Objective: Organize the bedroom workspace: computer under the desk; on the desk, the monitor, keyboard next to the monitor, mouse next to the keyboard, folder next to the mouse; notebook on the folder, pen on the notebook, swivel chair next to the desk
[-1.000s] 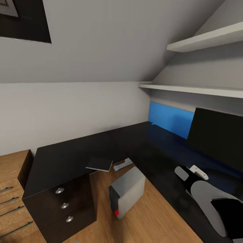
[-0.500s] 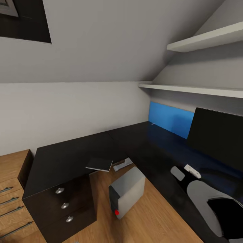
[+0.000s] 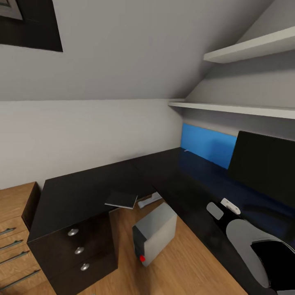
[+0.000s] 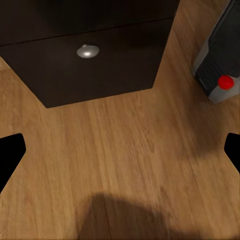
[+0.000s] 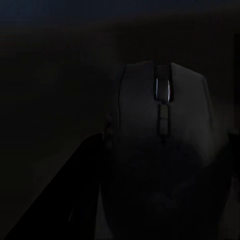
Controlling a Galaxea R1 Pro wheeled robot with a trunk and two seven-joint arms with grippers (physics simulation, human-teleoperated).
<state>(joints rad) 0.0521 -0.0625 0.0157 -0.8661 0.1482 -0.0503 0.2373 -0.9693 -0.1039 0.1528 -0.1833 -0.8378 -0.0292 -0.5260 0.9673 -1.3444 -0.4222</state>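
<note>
**A:** Closest to us, the right arm reaches over the black desk (image 3: 123, 180), its right gripper (image 3: 223, 209) low above the top. The right wrist view shows the mouse (image 5: 160, 125) sitting between the fingers, scroll wheel catching a little light. It's too dark there to say whether the fingers press it or merely flank it.

**B:** And the left gripper (image 4: 120, 150)?

**A:** Fingertips (image 4: 10, 152) spread wide at either edge of its camera, pinching nothing, wooden floor (image 4: 125, 150) below. Just beyond stand the desk's drawers (image 3: 78, 250) with round silver knobs.

**B:** The grey box on the floor?

**A:** The computer (image 3: 157, 235), tilted, red button facing us, in the crook of the corner desk and not tucked beneath it. Behind it, a pale keyboard (image 3: 149, 200) pokes out from under the desk edge, and a dark flat notebook (image 3: 121, 200) overhangs the edge just beside.

**B:** Further back?

**A:** The monitor (image 3: 264, 164) on the desk at right. Beyond it a blue panel runs along the wall behind the desk, white shelves (image 3: 241, 108) overhead.
</note>
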